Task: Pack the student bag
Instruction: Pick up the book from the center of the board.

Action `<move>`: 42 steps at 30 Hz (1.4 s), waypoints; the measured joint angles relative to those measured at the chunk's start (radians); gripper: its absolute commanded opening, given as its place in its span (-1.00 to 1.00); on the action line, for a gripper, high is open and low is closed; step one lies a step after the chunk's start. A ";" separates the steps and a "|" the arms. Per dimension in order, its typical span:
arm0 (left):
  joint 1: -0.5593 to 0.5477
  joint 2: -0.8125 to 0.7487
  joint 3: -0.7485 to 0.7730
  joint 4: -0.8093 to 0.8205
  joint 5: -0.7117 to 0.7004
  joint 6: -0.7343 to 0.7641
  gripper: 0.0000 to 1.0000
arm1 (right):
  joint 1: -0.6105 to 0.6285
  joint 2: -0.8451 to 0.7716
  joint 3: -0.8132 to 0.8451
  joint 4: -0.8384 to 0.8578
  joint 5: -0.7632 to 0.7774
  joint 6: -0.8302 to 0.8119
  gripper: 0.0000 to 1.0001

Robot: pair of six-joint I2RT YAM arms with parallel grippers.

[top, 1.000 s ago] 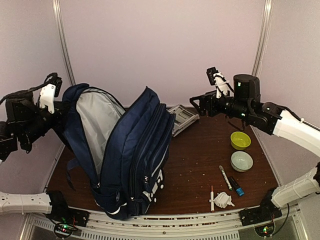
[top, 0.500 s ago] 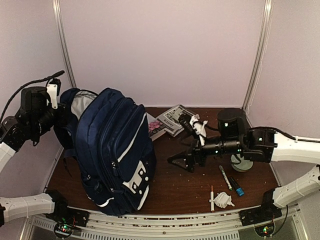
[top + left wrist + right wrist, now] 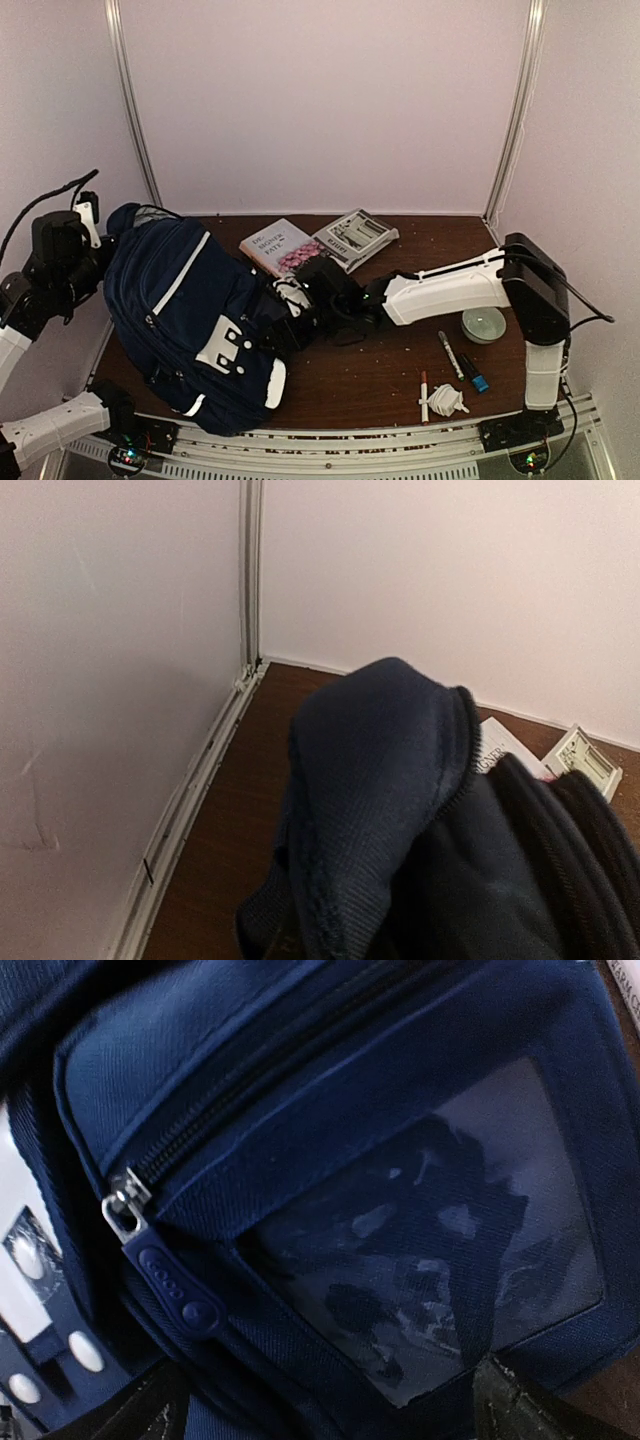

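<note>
The student bag (image 3: 190, 310) slumps on the left half of the tabletop (image 3: 380, 375), its upper rim clamped in the closed left fingers (image 3: 86, 213), hard by the side wall (image 3: 100, 730). The right fingers (image 3: 520, 1405), spread wide and holding nothing, sit against the front pocket's clear window (image 3: 430, 1230), with the zipper pull (image 3: 165, 1275) beside them. A book (image 3: 280, 245) lies just beyond them. Bare tabletop opens behind them, toward a bowl (image 3: 484, 325) and markers (image 3: 452, 355).
</note>
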 measured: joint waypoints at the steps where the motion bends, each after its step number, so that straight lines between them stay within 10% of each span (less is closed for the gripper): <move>1: 0.003 -0.037 -0.034 -0.001 0.010 -0.033 -1.00 | -0.015 0.045 0.061 -0.007 -0.025 0.020 0.97; 13: -0.198 -0.205 -0.266 0.045 0.000 -0.399 -0.89 | -0.069 0.484 0.925 -0.107 -0.087 0.151 0.90; 22: -0.345 -0.122 -0.326 0.038 -0.039 -0.515 -1.00 | -0.292 0.163 0.463 -0.070 -0.013 0.259 0.20; 27: -0.347 -0.138 -0.331 0.000 -0.042 -0.534 -1.00 | -0.473 0.095 0.232 0.058 0.075 0.427 0.14; 42: -0.347 -0.164 -0.349 -0.030 -0.062 -0.550 -1.00 | -0.482 0.462 0.503 0.080 0.072 0.697 0.06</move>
